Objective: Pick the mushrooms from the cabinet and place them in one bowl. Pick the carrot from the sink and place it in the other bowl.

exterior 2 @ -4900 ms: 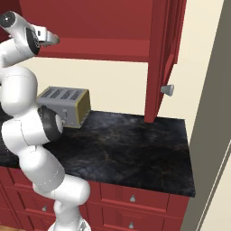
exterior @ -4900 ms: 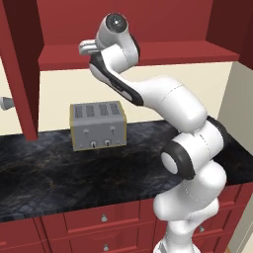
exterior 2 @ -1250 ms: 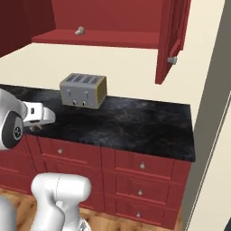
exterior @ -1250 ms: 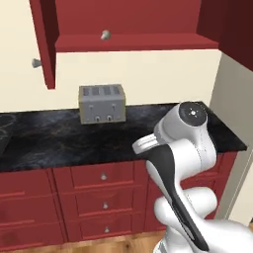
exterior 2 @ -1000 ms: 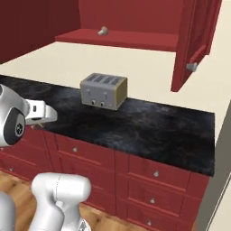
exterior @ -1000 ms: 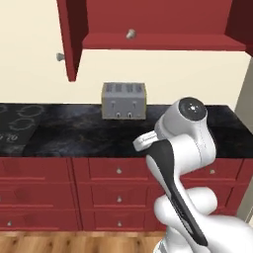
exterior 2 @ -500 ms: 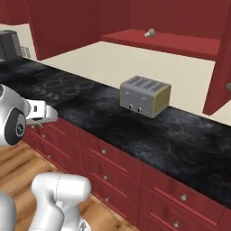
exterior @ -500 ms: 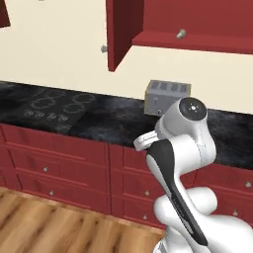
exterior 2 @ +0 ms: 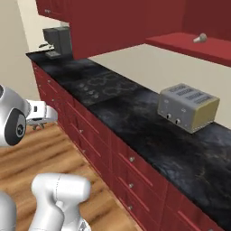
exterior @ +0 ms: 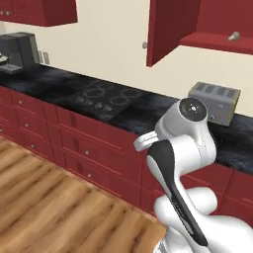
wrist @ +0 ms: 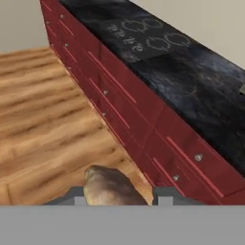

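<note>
Gripper: in my hand view I see the gripper (wrist: 117, 197) at the bottom centre, its two dark tips either side of a mushroom (wrist: 111, 187); I read the jaws as clamped on it.
Held mushroom: tan-brown, rounded cap uppermost, sitting between the tips at the lower middle of the hand view, above a stretch of wooden floor (wrist: 43, 119).
Second mushroom: I spot a small pale one (exterior: 233, 35) on the cabinet (exterior: 217, 29) shelf at the upper right of the left base view; the right base view has it (exterior 2: 200, 38) at the upper right too, lying on the red shelf.
Cabinet: dark red, its door (exterior: 165, 29) swung open, hanging at upper centre of the left base view.
Arm: folded low in front of the counter (exterior: 123, 106), the white elbow at lower right of the left base view; in the right base view the wrist sits at the left edge, over the floor.
Toaster: grey four-slot toaster (exterior 2: 187, 107) stands on the black counter, right of centre in the right base view, below the shelf.
Cooktop: I see burner rings (exterior 2: 101, 85) set flush in the counter, left of the toaster.
Coffee machine: dark unit (exterior 2: 57, 41) at the far end of the counter, upper left of the right base view.
Drawers: red fronts with small knobs (wrist: 139, 119) run diagonally across my hand view.
</note>
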Robot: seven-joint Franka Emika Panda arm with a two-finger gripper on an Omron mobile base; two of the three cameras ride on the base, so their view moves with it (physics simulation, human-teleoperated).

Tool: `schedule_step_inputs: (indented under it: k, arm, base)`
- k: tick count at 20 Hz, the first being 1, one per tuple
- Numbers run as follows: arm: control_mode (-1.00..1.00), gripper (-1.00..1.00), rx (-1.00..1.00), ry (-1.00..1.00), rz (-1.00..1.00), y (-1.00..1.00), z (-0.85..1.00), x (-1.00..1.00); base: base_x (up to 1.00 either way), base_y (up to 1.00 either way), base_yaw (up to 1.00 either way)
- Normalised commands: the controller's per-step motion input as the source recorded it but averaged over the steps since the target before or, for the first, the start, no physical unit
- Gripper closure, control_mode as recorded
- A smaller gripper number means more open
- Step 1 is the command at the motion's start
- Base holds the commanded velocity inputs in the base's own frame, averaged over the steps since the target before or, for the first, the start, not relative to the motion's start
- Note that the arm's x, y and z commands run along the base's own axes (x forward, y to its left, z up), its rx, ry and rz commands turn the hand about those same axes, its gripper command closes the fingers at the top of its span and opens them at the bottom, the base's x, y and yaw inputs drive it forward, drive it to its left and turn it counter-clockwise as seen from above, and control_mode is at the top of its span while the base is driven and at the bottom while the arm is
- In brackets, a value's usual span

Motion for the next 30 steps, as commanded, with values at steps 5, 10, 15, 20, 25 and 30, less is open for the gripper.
schedule_step_inputs:
  k: [5, 10, 15, 20, 25, 30]
  arm:
    - [1.00, 1.00, 0.00, 0.00, 0.00, 0.00, 0.00, 0.00]
    - [1.00, 1.00, 0.00, 0.00, 0.00, 0.00, 0.00, 0.00]
    - [1.00, 1.00, 0.00, 0.00, 0.00, 0.00, 0.00, 0.00]
    - [1.00, 1.00, 0.00, 0.00, 0.00, 0.00, 0.00, 0.00]
    - [1.00, 1.00, 0.00, 0.00, 0.00, 0.00, 0.00, 0.00]
    - [1.00, 1.00, 0.00, 0.00, 0.00, 0.00, 0.00, 0.00]
  base:
    - [-0.05, 0.00, 0.48]
    - [-0.06, 0.00, 0.48]
    - [-0.06, 0.00, 0.49]
    - [-0.07, 0.00, 0.48]
    - [-0.07, 0.00, 0.48]
    - [-0.05, 0.00, 0.49]
